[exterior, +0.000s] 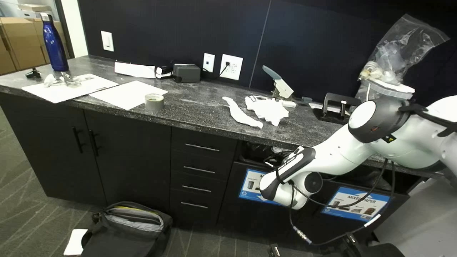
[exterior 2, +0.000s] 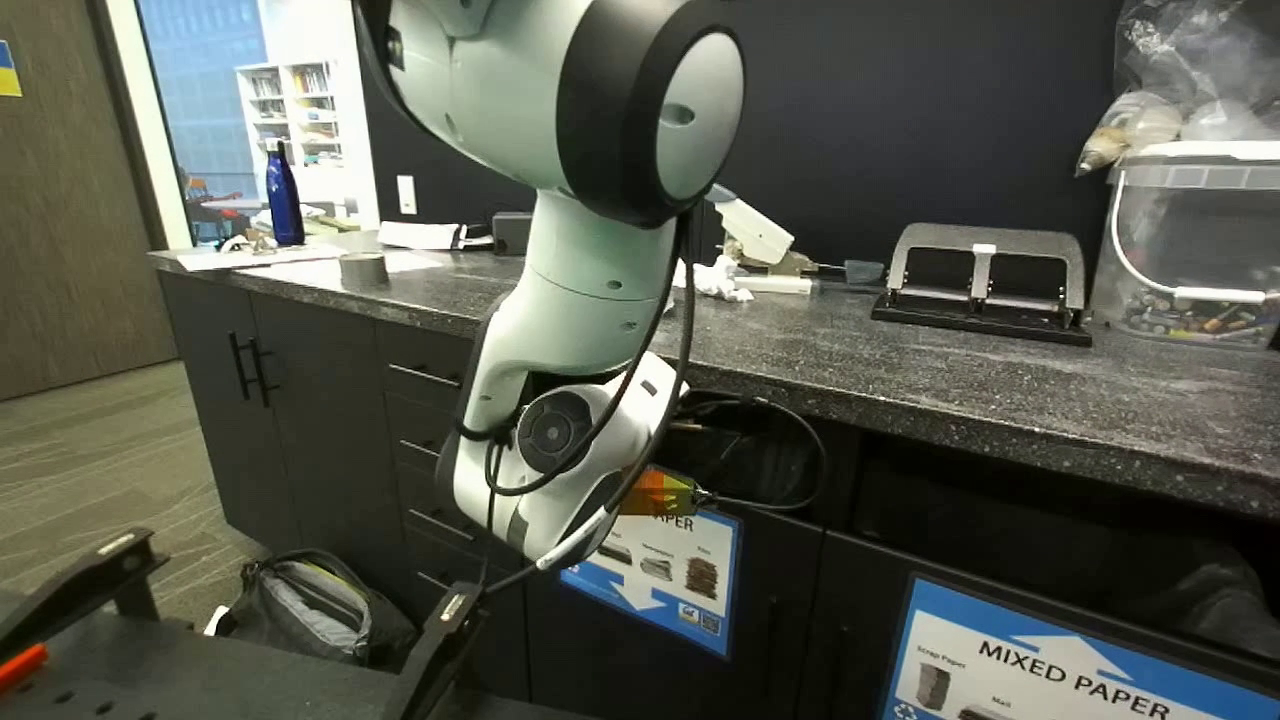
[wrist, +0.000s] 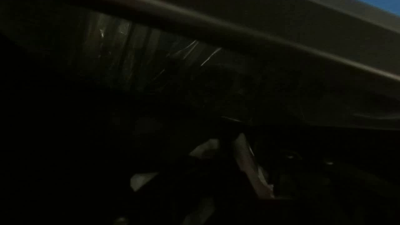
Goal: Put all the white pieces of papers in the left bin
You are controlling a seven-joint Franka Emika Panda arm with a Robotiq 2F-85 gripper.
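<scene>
White paper strip (exterior: 240, 113) is lying on counter (exterior: 192, 107), long axis running back-left to front-right in an exterior view; crumpled white paper (exterior: 268, 110) is sitting just beside. Arm (exterior 2: 590, 290) is hanging at left bin (exterior 2: 757, 600); wrist view's dark, can't tell whether gripper is holding or gaping

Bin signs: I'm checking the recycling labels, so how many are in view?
2: the left sign is on the left bin, partly hidden behind the robot arm; the right sign is on the right bin, reading MIXED PAPER. No third shows.
</scene>
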